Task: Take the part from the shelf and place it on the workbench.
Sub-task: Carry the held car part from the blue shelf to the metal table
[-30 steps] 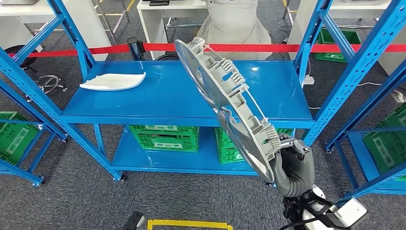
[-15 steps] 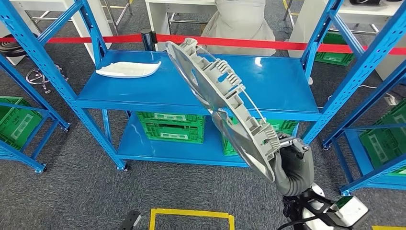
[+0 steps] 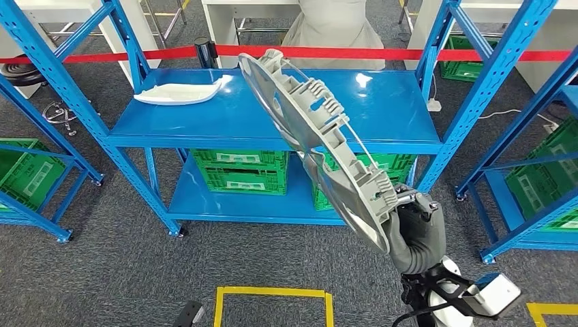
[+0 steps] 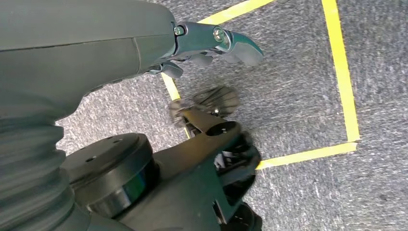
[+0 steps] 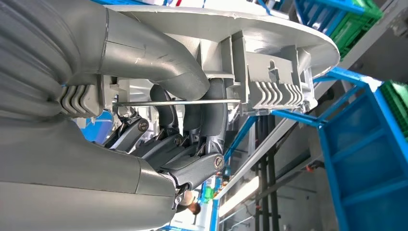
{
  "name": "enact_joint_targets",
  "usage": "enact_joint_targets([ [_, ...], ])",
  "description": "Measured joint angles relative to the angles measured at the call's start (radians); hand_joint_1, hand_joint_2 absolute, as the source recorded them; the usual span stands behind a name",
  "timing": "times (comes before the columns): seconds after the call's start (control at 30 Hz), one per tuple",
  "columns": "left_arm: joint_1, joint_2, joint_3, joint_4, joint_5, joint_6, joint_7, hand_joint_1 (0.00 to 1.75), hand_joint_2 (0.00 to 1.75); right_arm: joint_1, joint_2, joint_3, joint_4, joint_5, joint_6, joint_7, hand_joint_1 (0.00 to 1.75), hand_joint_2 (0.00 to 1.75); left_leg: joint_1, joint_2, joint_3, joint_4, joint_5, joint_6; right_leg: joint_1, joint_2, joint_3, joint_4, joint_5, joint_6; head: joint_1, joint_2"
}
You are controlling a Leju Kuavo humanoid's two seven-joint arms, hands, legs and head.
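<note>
Far left: a green crate sits low behind a blue frame post.
White piece: a flat white moulded piece lies on the far left of the blue shelf, on its top level.
Under the shelf: two stacks of green crates stand on the lower level.
My left hand: seen from its wrist camera, it hangs over grey carpet marked with yellow tape lines; nothing is in it, and I cannot tell whether its fingers are apart or curled.
Centre, the part: a long grey plastic part with a smooth curved face and ribbed clips along its back. It is off the shelf, held up in the air in front of it, tilted so that its far end rises to the upper left and its near end drops to the lower right.
My right hand: clamped on the near, lower end of the part; from the wrist camera my fingers wrap around the ribbed back beside a thin metal rod.
Far back: a red barrier tape runs across behind the shelf, with a person in light clothing beyond it.
Right: more blue racking holding green crates.
</note>
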Motion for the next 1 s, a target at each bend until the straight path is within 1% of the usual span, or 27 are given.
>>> enact_joint_targets([
  [0.03, 0.001, 0.000, 0.000, 0.000, 0.000, 0.000, -0.001, 0.00, 1.75, 0.000, 0.000, 0.000, 0.001, 0.000, -0.001, 0.000, 1.75, 1.75, 0.004, 0.000, 0.009, 0.007, 0.001, -0.005, -0.002, 0.000, -0.006, 0.001, 0.004, 0.003, 0.000, 0.000],
  [0.07, 0.002, 0.001, 0.000, 0.000, -0.001, 0.000, -0.002, 0.00, 1.75, 0.000, 0.000, 0.000, 0.002, 0.000, -0.001, 0.001, 1.75, 1.75, 0.008, 0.001, 0.038, -0.026, 0.020, -0.009, -0.005, -0.001, -0.011, 0.003, 0.008, 0.007, -0.001, 0.000],
  [0.1, 0.002, 0.001, 0.000, 0.000, -0.001, 0.000, -0.003, 0.00, 1.75, -0.001, 0.000, 0.000, 0.003, 0.001, -0.002, 0.001, 1.75, 1.75, 0.012, 0.002, 0.085, -0.094, 0.045, -0.014, -0.009, -0.001, -0.016, 0.007, 0.010, 0.013, -0.001, 0.000],
  [0.13, 0.002, 0.001, 0.001, 0.000, -0.002, 0.000, -0.004, 0.00, 1.75, -0.001, 0.000, 0.000, 0.003, 0.001, -0.002, 0.002, 1.75, 1.75, 0.014, 0.001, 0.131, -0.162, 0.061, -0.018, -0.011, -0.001, -0.020, 0.010, 0.011, 0.019, -0.002, 0.000],
  [0.17, 0.002, 0.000, 0.001, 0.000, -0.002, 0.000, -0.005, 0.00, 1.75, -0.002, 0.001, 0.000, 0.003, 0.002, -0.003, 0.002, 1.75, 1.75, 0.014, -0.002, 0.163, -0.214, 0.076, -0.016, -0.012, -0.001, -0.023, 0.014, 0.012, 0.026, -0.003, 0.000],
  [0.2, 0.001, -0.001, 0.001, 0.000, -0.003, 0.000, -0.005, 0.00, 1.75, -0.003, 0.001, 0.001, 0.003, 0.002, -0.003, 0.003, 1.75, 1.75, 0.014, -0.005, 0.181, -0.245, 0.078, -0.011, -0.011, 0.000, -0.026, 0.017, 0.014, 0.033, -0.004, 0.000],
  [0.23, 0.002, -0.002, 0.002, 0.000, -0.004, 0.000, -0.005, 0.00, 1.75, -0.004, 0.002, 0.001, 0.003, 0.002, -0.004, 0.003, 1.75, 1.75, 0.014, -0.008, 0.182, -0.250, 0.075, -0.002, -0.009, 0.002, -0.028, 0.019, 0.014, 0.038, -0.005, 0.000],
  [0.27, 0.002, -0.002, 0.002, 0.000, -0.005, 0.001, -0.006, 0.00, 1.75, -0.005, 0.002, 0.001, 0.003, 0.003, -0.004, 0.003, 1.75, 1.75, 0.014, -0.010, 0.178, -0.251, 0.078, 0.006, -0.007, 0.003, -0.029, 0.019, 0.014, 0.035, -0.004, 0.000],
  [0.3, 0.003, -0.003, 0.003, 0.000, -0.006, 0.001, -0.005, 0.00, 1.75, -0.005, 0.003, 0.002, 0.003, 0.003, -0.004, 0.003, 1.75, 1.75, 0.015, -0.010, 0.177, -0.255, 0.076, 0.012, -0.006, 0.005, -0.030, 0.019, 0.016, 0.027, -0.002, 0.000],
  [0.37, 0.003, -0.004, 0.005, 0.000, -0.008, 0.003, -0.005, 0.00, 1.75, -0.006, 0.003, 0.002, 0.003, 0.004, -0.004, 0.003, 1.75, 1.75, 0.013, -0.010, 0.175, -0.255, 0.080, 0.020, -0.006, 0.005, -0.030, 0.013, 0.019, 0.007, 0.001, 0.000],
  [0.4, 0.003, -0.004, 0.006, 0.000, -0.009, 0.004, -0.005, 0.00, 1.75, -0.006, 0.003, 0.002, 0.003, 0.004, -0.004, 0.003, 1.75, 1.75, 0.012, -0.010, 0.174, -0.255, 0.082, 0.024, -0.006, 0.005, -0.029, 0.011, 0.023, 0.002, 0.002, 0.000],
  [0.43, 0.003, -0.005, 0.007, 0.000, -0.009, 0.004, -0.005, 0.00, 1.75, -0.006, 0.003, 0.002, 0.003, 0.004, -0.005, 0.003, 1.75, 1.75, 0.010, -0.010, 0.172, -0.255, 0.083, 0.027, -0.007, 0.005, -0.028, 0.008, 0.027, 0.003, 0.003, 0.000],
  [0.47, 0.003, -0.005, 0.007, 0.000, -0.009, 0.004, -0.005, 0.00, 1.75, -0.006, 0.003, 0.002, 0.003, 0.004, -0.005, 0.003, 1.75, 1.75, 0.009, -0.010, 0.171, -0.255, 0.085, 0.029, -0.008, 0.005, -0.028, 0.005, 0.032, 0.007, 0.004, 0.000],
  [0.5, 0.004, -0.005, 0.007, 0.000, -0.010, 0.004, -0.005, 0.00, 1.75, -0.006, 0.003, 0.002, 0.003, 0.004, -0.005, 0.003, 1.75, 1.75, 0.007, -0.010, 0.169, -0.254, 0.086, 0.031, -0.008, 0.005, -0.028, 0.001, 0.037, 0.015, 0.005, 0.000],
  [0.57, 0.003, -0.005, 0.007, 0.000, -0.010, 0.004, -0.005, 0.00, 1.75, -0.006, 0.003, 0.002, 0.003, 0.004, -0.005, 0.003, 1.75, 1.75, 0.003, -0.009, 0.164, -0.250, 0.086, 0.037, -0.012, 0.005, -0.029, -0.006, 0.046, 0.041, 0.006, 0.000],
  [0.63, 0.003, -0.005, 0.008, 0.000, -0.011, 0.004, -0.004, 0.00, 1.75, -0.005, 0.003, 0.002, 0.003, 0.005, -0.005, 0.003, 1.75, 1.75, -0.002, -0.009, 0.159, -0.247, 0.087, 0.042, -0.017, 0.005, -0.030, -0.009, 0.049, 0.064, 0.005, 0.000],
  [0.67, 0.003, -0.004, 0.008, 0.000, -0.012, 0.004, -0.003, 0.00, 1.75, -0.005, 0.003, 0.002, 0.003, 0.006, -0.005, 0.003, 1.75, 1.75, -0.004, -0.009, 0.157, -0.246, 0.087, 0.044, -0.019, 0.005, -0.031, -0.009, 0.049, 0.072, 0.005, 0.000],
  [0.73, 0.003, -0.004, 0.008, 0.000, -0.017, 0.004, 0.000, 0.00, 1.75, -0.005, 0.003, 0.002, 0.003, 0.006, -0.005, 0.002, 1.75, 1.75, -0.007, -0.009, 0.155, -0.246, 0.089, 0.049, -0.022, 0.005, -0.032, -0.012, 0.052, 0.081, 0.005, 0.000],
  [0.77, 0.003, -0.003, 0.008, 0.000, -0.018, 0.004, 0.002, 0.00, 1.75, -0.005, 0.003, 0.002, 0.003, 0.006, -0.006, 0.002, 1.75, 1.75, -0.005, -0.009, 0.156, -0.250, 0.093, 0.054, -0.024, 0.005, -0.032, -0.011, 0.052, 0.085, 0.005, 0.000],
  [0.8, 0.002, -0.003, 0.008, 0.000, -0.018, 0.004, 0.003, 0.00, 1.75, -0.005, 0.003, 0.002, 0.003, 0.006, -0.006, 0.002, 1.75, 1.75, -0.003, -0.008, 0.157, -0.255, 0.098, 0.059, -0.025, 0.005, -0.036, -0.004, 0.046, 0.087, 0.006, 0.000],
  [0.83, 0.001, -0.003, 0.008, 0.000, -0.018, 0.004, 0.004, 0.00, 1.75, -0.006, 0.003, 0.002, 0.003, 0.006, -0.006, 0.002, 1.75, 1.75, -0.001, -0.007, 0.157, -0.260, 0.103, 0.064, -0.024, 0.005, -0.047, 0.020, 0.028, 0.087, 0.007, 0.000],
  [0.87, 0.001, -0.003, 0.008, 0.000, -0.019, 0.004, 0.004, 0.00, 1.75, -0.006, 0.003, 0.002, 0.003, 0.006, -0.006, 0.002, 1.75, 1.75, 0.002, -0.005, 0.156, -0.264, 0.107, 0.068, -0.024, 0.005, -0.068, 0.067, -0.002, 0.086, 0.009, 0.000],
  [0.93, 0.000, -0.003, 0.008, 0.000, -0.019, 0.004, 0.006, 0.00, 1.75, -0.005, 0.003, 0.002, 0.003, 0.007, -0.006, 0.001, 1.75, 1.75, 0.000, -0.002, 0.150, -0.263, 0.111, 0.070, -0.021, 0.006, -0.130, 0.208, -0.077, 0.083, 0.011, 0.000],
  [0.97, 0.000, -0.003, 0.008, 0.001, -0.019, 0.004, 0.007, 0.00, 1.75, -0.004, 0.003, 0.002, 0.003, 0.007, -0.006, 0.001, 1.75, 1.75, -0.001, -0.002, 0.146, -0.260, 0.113, 0.069, -0.021, 0.006, -0.155, 0.267, -0.100, 0.082, 0.012, 0.000],
  [1.0, 0.001, -0.003, 0.008, 0.001, -0.019, 0.004, 0.008, 0.00, 1.75, -0.004, 0.003, 0.002, 0.004, 0.007, -0.006, 0.001, 1.75, 1.75, -0.002, -0.001, 0.142, -0.258, 0.114, 0.068, -0.020, 0.005, -0.162, 0.291, -0.104, 0.080, 0.012, 0.000],
])
